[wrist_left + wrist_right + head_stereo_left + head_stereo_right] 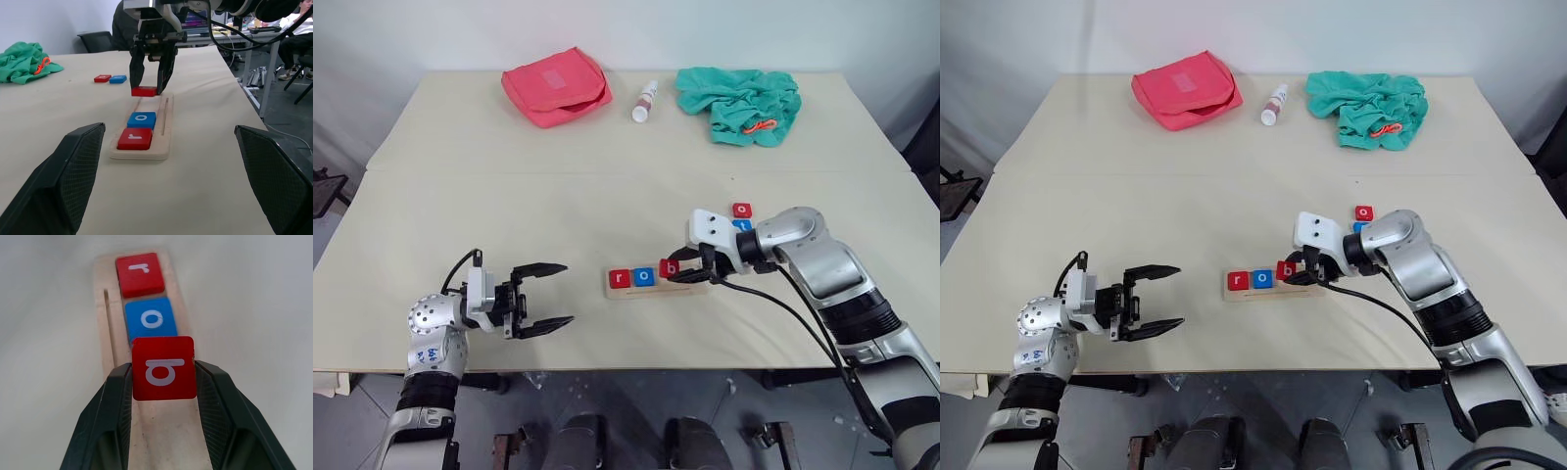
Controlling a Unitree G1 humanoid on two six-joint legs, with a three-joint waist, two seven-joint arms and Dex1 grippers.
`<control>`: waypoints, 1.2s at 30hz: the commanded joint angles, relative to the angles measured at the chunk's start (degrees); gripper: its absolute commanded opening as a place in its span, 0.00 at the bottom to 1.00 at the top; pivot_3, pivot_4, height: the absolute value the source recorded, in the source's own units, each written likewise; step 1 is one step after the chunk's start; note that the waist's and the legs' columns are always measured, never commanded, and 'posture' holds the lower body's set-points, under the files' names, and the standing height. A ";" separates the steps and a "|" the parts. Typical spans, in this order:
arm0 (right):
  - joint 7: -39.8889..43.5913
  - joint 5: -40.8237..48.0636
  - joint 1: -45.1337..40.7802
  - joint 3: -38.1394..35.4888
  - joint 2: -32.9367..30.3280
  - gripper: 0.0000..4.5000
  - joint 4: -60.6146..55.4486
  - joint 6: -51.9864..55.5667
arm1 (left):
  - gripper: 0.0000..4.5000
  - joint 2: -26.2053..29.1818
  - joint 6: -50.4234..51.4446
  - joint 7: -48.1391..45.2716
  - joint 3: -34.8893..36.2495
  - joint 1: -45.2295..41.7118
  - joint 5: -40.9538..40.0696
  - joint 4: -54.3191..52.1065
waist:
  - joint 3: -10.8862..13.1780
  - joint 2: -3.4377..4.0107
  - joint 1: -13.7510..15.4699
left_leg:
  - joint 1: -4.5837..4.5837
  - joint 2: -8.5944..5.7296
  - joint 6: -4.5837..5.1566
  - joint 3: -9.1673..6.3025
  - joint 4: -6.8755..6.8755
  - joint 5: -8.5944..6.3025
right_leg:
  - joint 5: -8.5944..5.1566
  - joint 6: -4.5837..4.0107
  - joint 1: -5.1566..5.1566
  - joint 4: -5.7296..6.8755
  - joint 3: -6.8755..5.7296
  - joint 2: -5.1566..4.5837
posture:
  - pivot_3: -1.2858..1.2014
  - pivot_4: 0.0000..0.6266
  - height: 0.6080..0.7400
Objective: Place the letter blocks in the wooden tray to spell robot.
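Observation:
The wooden tray (690,289) lies near the table's front edge with a red "r" block (620,279) and a blue "o" block (644,276) in its left end. My right gripper (677,273) is shut on a red "b" block (164,367), held just above the tray beside the blue "o". A red "o" block (742,210) and a blue block (741,224) lie behind the right wrist, the blue one partly hidden. My left gripper (553,297) hovers open and empty to the tray's left.
A pink pouch (556,85), a small white bottle (645,101) and a crumpled green cloth (741,104) lie along the table's far side. The table's front edge (607,369) runs just below both grippers.

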 commanded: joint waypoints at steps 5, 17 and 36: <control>0.23 -1.45 -2.64 0.82 1.32 0.33 1.57 -2.23 | 1.00 0.08 -0.52 0.85 0.72 1.20 -0.45 -2.99 | 0.00 0.00 0.06 | 0.00 -0.01 0.00 -0.02 0.00 0.00 | 0.00 0.00 0.01 0.00 0.00 0.00 | 0.52 0.24 1.00; 1.60 -3.09 -2.65 1.46 1.17 0.56 3.04 -3.77 | 1.00 0.01 -0.75 1.32 0.68 1.25 -0.43 -3.12 | 0.00 0.00 0.02 | 0.00 -0.01 0.00 -0.01 0.00 0.00 | 0.00 0.00 0.00 0.00 -0.01 0.00 | 0.52 0.24 1.00; -2.64 6.54 11.07 -14.19 -6.86 0.55 -14.02 3.12 | 1.00 -0.77 -1.09 1.41 0.42 0.83 -0.28 -2.09 | -0.01 -0.01 0.23 | -0.05 -0.03 0.00 -0.10 -0.01 0.00 | 0.00 0.00 0.04 -0.03 -0.06 -0.01 | 0.52 0.24 1.00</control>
